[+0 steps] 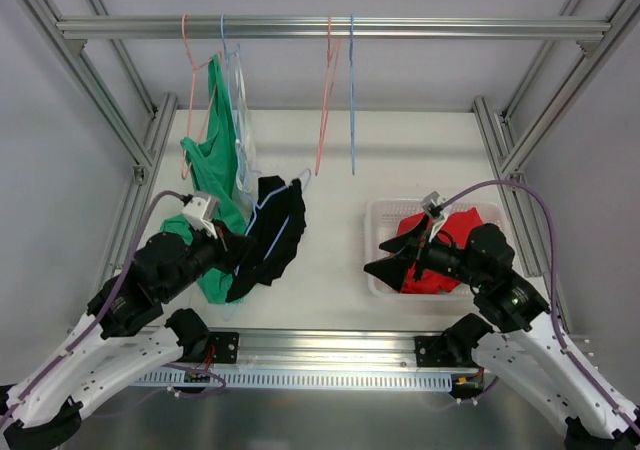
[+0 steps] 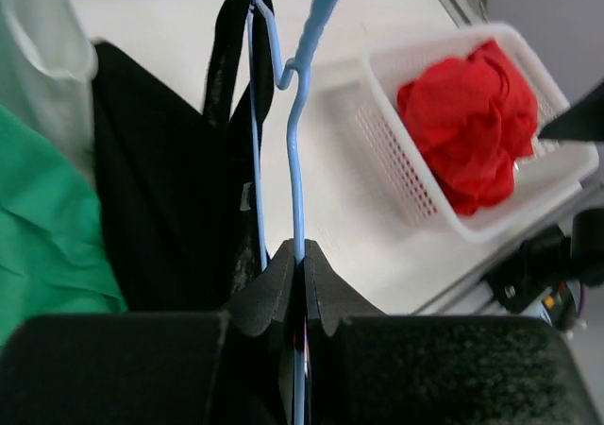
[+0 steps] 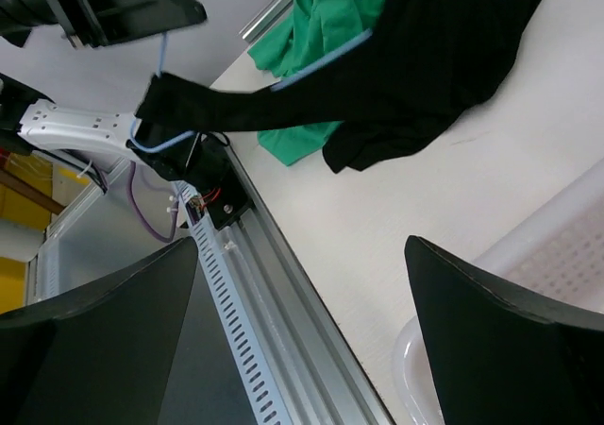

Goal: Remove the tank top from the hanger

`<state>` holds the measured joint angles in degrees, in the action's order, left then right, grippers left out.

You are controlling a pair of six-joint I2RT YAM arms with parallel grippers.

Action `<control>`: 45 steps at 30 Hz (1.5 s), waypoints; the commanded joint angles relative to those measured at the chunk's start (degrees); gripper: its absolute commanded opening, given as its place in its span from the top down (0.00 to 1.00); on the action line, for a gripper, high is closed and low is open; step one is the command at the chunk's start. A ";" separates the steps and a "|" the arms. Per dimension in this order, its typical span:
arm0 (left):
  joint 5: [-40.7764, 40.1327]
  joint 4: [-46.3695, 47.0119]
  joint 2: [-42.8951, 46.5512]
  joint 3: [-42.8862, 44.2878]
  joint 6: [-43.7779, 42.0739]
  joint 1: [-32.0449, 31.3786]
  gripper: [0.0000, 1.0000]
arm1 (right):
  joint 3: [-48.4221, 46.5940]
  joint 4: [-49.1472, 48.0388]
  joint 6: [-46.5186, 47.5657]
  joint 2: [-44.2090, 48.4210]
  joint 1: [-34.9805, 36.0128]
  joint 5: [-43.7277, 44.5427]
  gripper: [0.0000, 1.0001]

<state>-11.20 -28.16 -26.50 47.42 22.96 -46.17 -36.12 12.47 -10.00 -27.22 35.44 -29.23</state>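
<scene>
Bright, even light all round, only soft faint shadows toward the near edge of the white desk [image 1: 420,160], no real glare, just mushy out-of-focus fingers [image 2: 264,297] in both wrist views.

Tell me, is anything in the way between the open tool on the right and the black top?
Nothing visible is. Only table surface lies between the right tool, open by the white basket, and the black tank top. The top hangs on the blue hanger that the left tool pinches.
</scene>
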 commanded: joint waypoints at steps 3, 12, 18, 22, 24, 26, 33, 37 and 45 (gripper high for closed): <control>15.74 0.21 6.98 -11.19 5.69 -0.41 1.00 | 0.09 -8.08 0.23 -6.50 8.84 11.16 0.06; 30.17 1.18 11.65 -10.86 7.71 -0.41 1.00 | -0.18 -19.40 0.68 -21.98 21.33 31.87 0.20; 32.56 1.62 12.17 -10.86 8.77 -0.41 1.00 | -4.13 -21.52 4.02 -31.04 22.65 38.08 0.35; 31.77 1.88 13.75 -9.98 8.94 -0.41 1.00 | -4.57 -21.61 4.81 -33.42 22.57 38.82 0.40; 31.51 1.88 14.02 -9.45 8.94 -0.41 1.00 | -4.49 -21.61 4.81 -34.38 22.74 38.29 0.61; 30.98 1.88 14.11 -9.27 8.68 -0.41 1.00 | -4.22 -21.70 4.73 -34.30 22.74 38.20 0.85; 30.71 1.62 12.97 -8.40 6.57 -0.41 1.00 | -5.71 -15.74 5.87 -27.11 22.74 44.40 1.00; 32.82 1.62 11.21 -5.07 3.24 -0.41 1.00 | -9.05 -5.55 7.27 -21.66 20.21 56.29 1.00; 42.83 13.79 7.00 5.40 -4.32 -0.41 1.00 | -19.94 1.59 9.03 -23.57 9.21 44.02 1.00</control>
<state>23.99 -24.86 -17.50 49.45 22.65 -46.17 -50.30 11.29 -3.53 -49.91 45.08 18.37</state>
